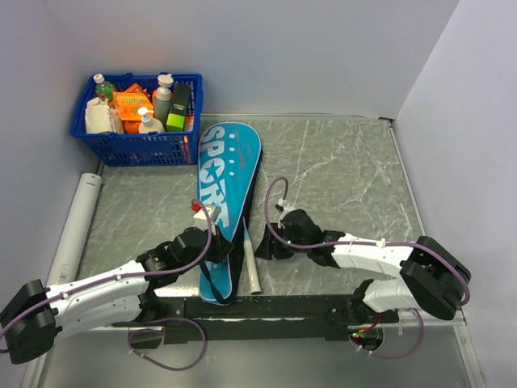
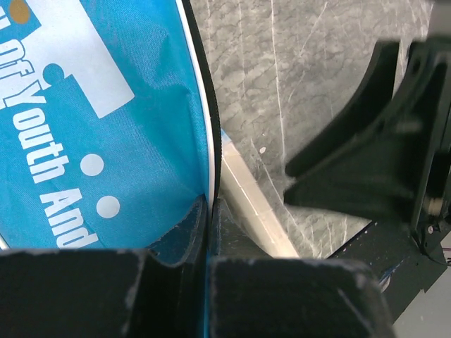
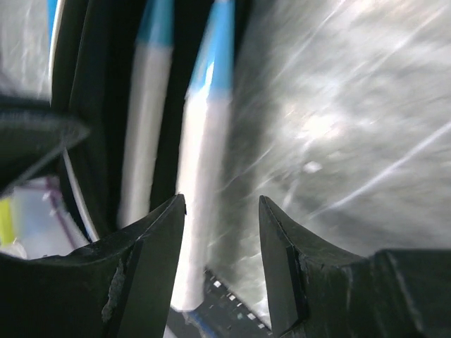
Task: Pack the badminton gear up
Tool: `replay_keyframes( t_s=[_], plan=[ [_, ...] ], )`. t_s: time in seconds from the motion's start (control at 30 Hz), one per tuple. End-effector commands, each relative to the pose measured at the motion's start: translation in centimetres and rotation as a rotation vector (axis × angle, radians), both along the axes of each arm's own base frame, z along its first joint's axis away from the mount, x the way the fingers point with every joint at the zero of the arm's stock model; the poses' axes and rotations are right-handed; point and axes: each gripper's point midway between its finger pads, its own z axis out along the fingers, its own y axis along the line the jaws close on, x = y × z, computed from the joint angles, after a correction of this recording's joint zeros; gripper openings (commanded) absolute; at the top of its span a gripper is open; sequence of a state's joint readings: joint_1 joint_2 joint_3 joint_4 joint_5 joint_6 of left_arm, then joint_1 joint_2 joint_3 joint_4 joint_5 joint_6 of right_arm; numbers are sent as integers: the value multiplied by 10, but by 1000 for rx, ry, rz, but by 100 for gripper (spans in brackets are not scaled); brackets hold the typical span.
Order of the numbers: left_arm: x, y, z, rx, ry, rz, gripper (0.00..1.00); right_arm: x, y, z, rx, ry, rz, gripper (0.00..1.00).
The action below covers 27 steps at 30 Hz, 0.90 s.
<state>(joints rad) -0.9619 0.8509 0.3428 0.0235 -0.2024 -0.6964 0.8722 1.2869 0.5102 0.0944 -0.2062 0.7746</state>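
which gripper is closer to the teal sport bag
Left. The left gripper is shut on the teal SPORT bag, on its right edge near the narrow end. The right gripper stands open just to the bag's right, by the racket handle lying there.

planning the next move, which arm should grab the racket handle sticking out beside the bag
Right. Its claw is open with the racket handle right in front of it. The left claw is shut on the bag edge, so it looks busy holding that.
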Motion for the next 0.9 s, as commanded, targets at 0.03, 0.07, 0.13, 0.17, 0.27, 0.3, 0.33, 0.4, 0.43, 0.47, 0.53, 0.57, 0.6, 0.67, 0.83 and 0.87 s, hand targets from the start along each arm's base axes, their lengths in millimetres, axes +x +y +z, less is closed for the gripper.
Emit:
replay_keyframes(
  t_s=[0.03,0.07,0.13,0.17,0.27,0.3,0.33,0.4,0.43,0.47,0.53,0.57,0.6,0.67,0.83,0.87],
  plan=[
    [7,-21,44,-138,-69,-20,1,-17,26,18,117,-18,30,54],
    [7,-21,44,-138,-69,-22,1,-17,28,17,120,-18,33,54],
    [7,-21,45,-140,-69,-23,1,-21,31,11,118,3,37,53],
    [6,-20,44,-140,-70,-22,1,-23,35,12,129,2,44,52],
    [6,-19,45,-140,-71,-20,1,-27,43,8,147,17,56,49],
    [6,-18,44,-139,-71,-19,1,-27,44,6,147,27,53,47],
    [6,-18,45,-139,-72,-21,1,-29,48,7,151,29,61,46],
    [5,-17,43,-135,-71,-18,1,-31,53,3,146,41,68,43],
    [5,-16,44,-135,-72,-18,1,-31,56,4,150,40,74,42],
    [5,-16,45,-138,-74,-20,1,-34,58,0,144,53,77,42],
    [5,-15,44,-137,-75,-17,1,-35,65,2,161,57,85,41],
    [4,-15,43,-136,-72,-20,1,-36,67,-1,163,73,84,40],
    [4,-16,43,-139,-73,-21,1,-37,72,2,183,68,92,40],
    [3,-16,41,-138,-67,-22,1,-37,79,0,191,84,91,39],
    [1,-15,36,-137,-57,-26,1,-34,97,6,247,93,99,33],
    [1,-14,36,-135,-56,-26,1,-33,98,5,246,95,98,31]
  ],
)
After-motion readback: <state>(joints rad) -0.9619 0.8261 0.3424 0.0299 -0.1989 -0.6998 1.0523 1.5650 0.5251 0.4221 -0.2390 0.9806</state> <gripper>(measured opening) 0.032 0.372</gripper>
